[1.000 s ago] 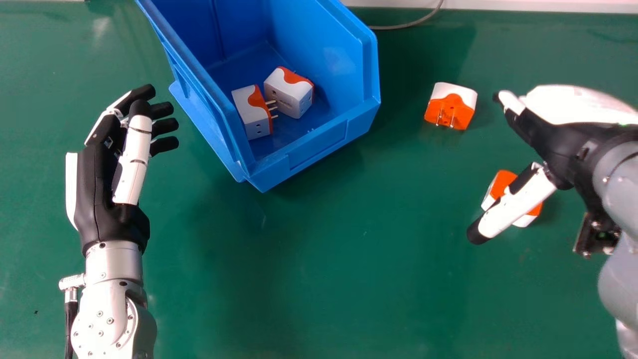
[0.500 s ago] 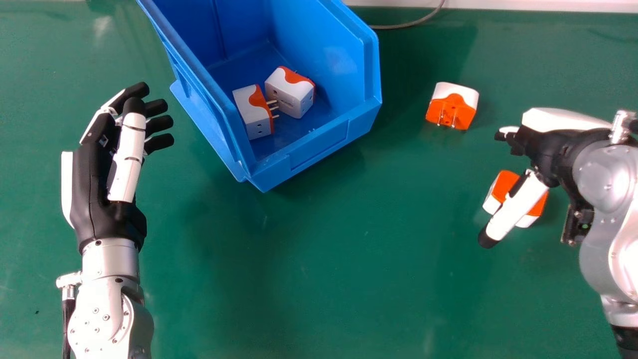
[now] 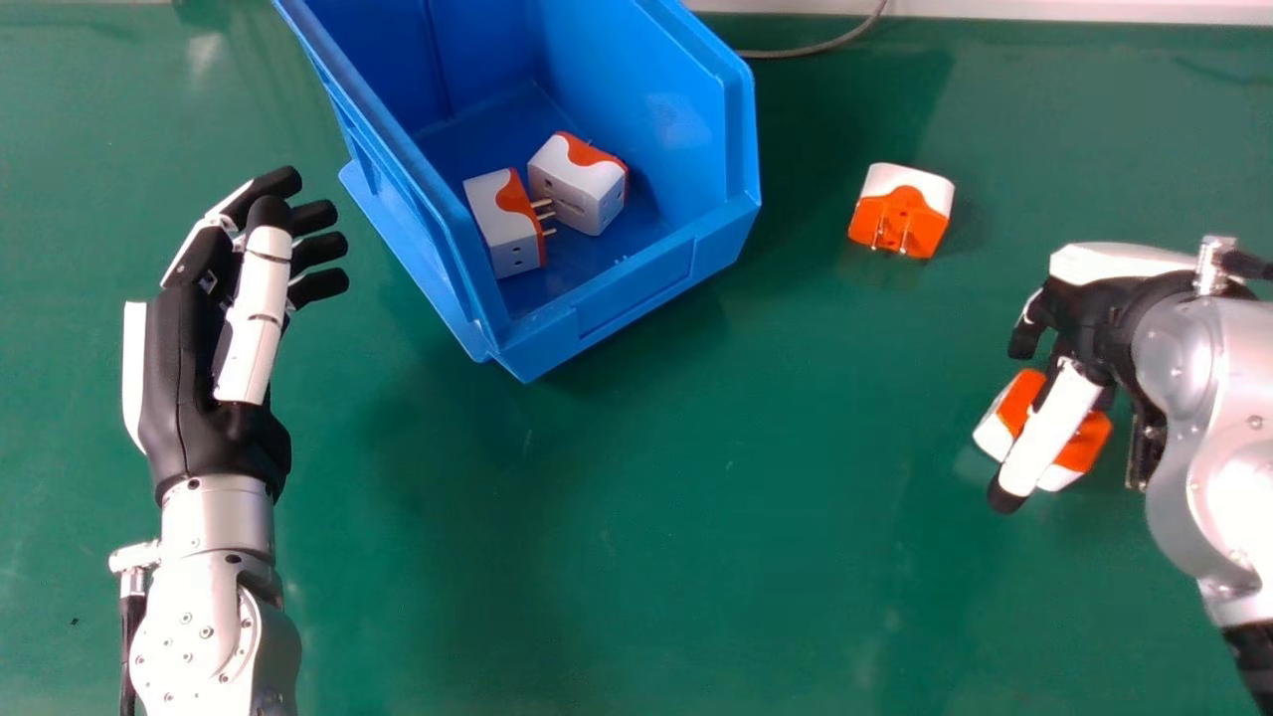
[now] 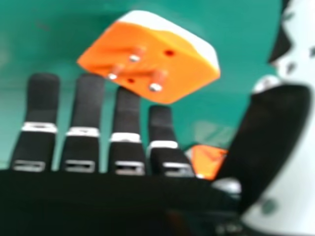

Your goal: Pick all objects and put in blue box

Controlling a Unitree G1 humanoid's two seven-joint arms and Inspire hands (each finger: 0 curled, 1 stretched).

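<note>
From where I'm standing, the right robot hand [image 3: 1094, 310] is over the near adapter [image 3: 1082, 441], fingers loosely extended and gripping nothing. Its thumb [image 3: 1042, 430] crosses in front of the adapter in the head view, probably so the block can be caught between thumb and fingers; whether they touch, I can't tell. That adapter lies on the green counter [image 3: 636, 557], well apart from the blue box [image 3: 636, 288].

The far adapter [image 3: 900, 211] sits to the box's right, prongs towards the robot. My guess is it's waiting its turn, since the hand favours the nearer block.

Inside the box, the left adapter [image 3: 497, 229] points its prongs at the right adapter [image 3: 577, 184], the 2 close together as if simply dropped in. So I'd call the job about half done, with 2 left to collect. The left robot hand [image 3: 194, 393], relaxed and empty, is beside the box, perhaps kept clear of the work.
</note>
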